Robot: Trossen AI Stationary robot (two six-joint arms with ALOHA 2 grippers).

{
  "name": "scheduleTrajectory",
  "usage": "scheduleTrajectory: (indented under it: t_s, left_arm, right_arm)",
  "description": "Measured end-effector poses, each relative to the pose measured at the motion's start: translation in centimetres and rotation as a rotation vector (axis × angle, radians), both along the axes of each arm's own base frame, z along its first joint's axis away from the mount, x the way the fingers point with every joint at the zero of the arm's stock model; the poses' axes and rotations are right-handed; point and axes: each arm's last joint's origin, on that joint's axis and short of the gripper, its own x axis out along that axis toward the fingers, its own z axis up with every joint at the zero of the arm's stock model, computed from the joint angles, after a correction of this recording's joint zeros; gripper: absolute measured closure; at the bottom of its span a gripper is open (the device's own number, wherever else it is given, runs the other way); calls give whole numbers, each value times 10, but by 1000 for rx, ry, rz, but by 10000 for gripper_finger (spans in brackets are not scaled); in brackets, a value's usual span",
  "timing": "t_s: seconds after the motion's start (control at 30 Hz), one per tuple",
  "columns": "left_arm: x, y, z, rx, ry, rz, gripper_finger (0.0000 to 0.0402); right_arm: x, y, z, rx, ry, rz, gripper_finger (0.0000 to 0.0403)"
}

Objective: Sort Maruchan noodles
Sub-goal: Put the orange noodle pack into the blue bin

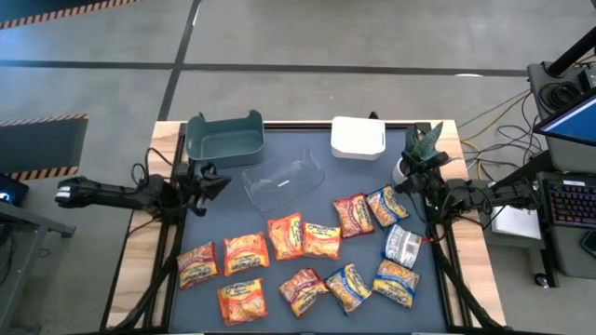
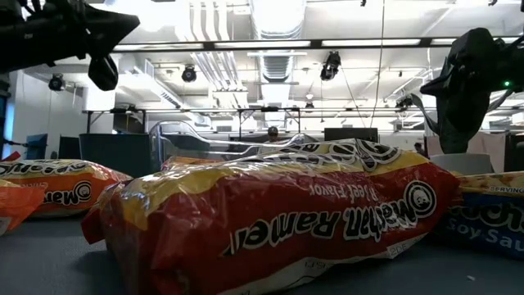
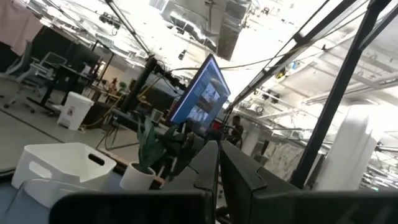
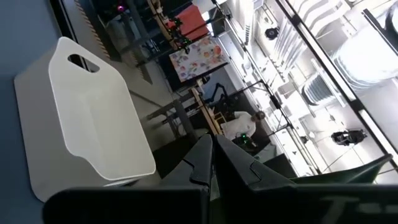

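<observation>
Several Maruchan noodle packets lie flat on the dark mat (image 1: 233, 219) in its near half. Orange ones (image 1: 246, 251) are toward the left, dark red ones (image 1: 353, 214) in the middle, and blue-yellow ones (image 1: 396, 282) toward the right. In the low view a red packet (image 2: 278, 221) fills the foreground. My left gripper (image 1: 216, 183) hovers shut at the mat's left edge, above the table, tipped upward (image 3: 219, 163). My right gripper (image 1: 402, 184) (image 4: 211, 158) hovers shut at the right edge, pointing about level toward the white bin. Neither touches anything.
A teal bin (image 1: 223, 135), a clear bin (image 1: 284, 179) and a white bin (image 1: 358, 138) stand along the mat's far side. A small potted plant (image 1: 421, 149) stands at the far right, close to my right gripper. One packet (image 1: 402, 244) shows a pale side.
</observation>
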Motion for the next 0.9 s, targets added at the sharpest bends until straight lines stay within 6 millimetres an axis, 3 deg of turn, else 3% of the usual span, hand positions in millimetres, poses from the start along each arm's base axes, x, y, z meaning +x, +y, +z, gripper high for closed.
scheduleTrajectory:
  t_s: [0.27,0.47,0.6,0.7,0.9]
  left_arm:
    - [15,-1,4,-5,-67,-1,402]
    - [32,-1,19,-40,-74,-17,402]
    - [46,-2,32,-46,-69,-20,402]
    - [57,-3,40,-61,-48,-44,402]
    - [73,-4,53,-34,19,-53,402]
  right_arm:
    - [0,0,0,0,0,1,394]
    - [0,0,0,7,-13,11,394]
    - [0,0,0,73,-116,26,394]
    - [3,2,0,182,-273,137,394]
    - [11,13,1,461,-462,614,394]
